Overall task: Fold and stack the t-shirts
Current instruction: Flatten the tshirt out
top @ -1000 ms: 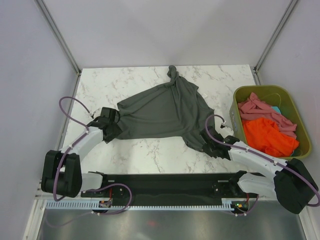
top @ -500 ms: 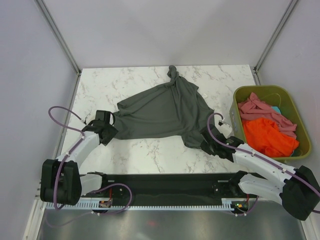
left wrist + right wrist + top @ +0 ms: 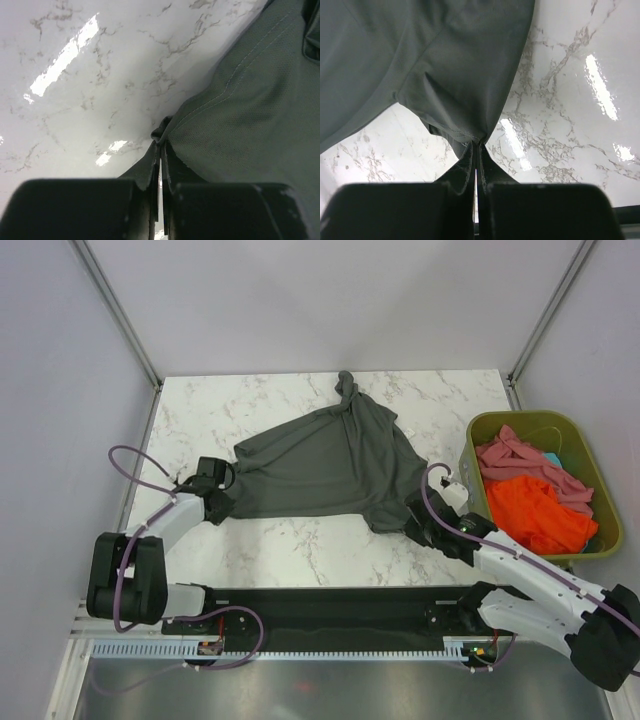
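Two t-shirts in the bin, one on the desk [image 3: 250,410] held at both near corners.
The olive-green bin [image 3: 470,462] at the right edge holds an orange t-shirt [image 3: 535,512] and, on its far side, a pink t-shirt [image 3: 515,458]. The charcoal t-shirt [image 3: 325,465] lies spread at the middle; the left pincer [image 3: 222,502] pinches its near-left corner and the right pincer [image 3: 415,523] its near-right corner.

Your charcoal t-shirt [image 3: 320,465] is soft matt cloth. In the left wrist view it shows a fine pitted knit and stitched hems. The table [image 3: 220,410] is glossy white marble-look, with bright glare patches. At the right of the top view, the bin [image 3: 520,417] is smooth olive plastic. The orange t-shirt [image 3: 535,515] and pink t-shirt [image 3: 510,455] are matt cloth. The left gripper [image 3: 160,160] and right gripper [image 3: 476,150] have matt black fingers.
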Motion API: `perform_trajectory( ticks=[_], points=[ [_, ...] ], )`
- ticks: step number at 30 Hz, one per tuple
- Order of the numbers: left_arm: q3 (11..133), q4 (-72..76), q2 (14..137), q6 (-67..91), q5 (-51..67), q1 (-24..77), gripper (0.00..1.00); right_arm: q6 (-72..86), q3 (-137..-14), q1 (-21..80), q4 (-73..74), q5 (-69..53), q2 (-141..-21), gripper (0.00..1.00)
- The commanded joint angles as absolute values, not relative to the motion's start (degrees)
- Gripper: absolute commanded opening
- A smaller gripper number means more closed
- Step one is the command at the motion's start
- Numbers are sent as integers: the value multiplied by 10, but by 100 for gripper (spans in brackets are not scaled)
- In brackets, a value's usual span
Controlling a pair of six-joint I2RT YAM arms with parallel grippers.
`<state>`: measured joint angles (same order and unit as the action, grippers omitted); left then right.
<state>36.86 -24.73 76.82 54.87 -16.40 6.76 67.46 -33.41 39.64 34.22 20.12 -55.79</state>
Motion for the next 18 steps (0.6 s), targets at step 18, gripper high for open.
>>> perform_trajectory(
  ticks=[18],
  points=[
    [502,-292,798,429,-228,65,41,611,-389,399,385,245,-490,0]
  ],
)
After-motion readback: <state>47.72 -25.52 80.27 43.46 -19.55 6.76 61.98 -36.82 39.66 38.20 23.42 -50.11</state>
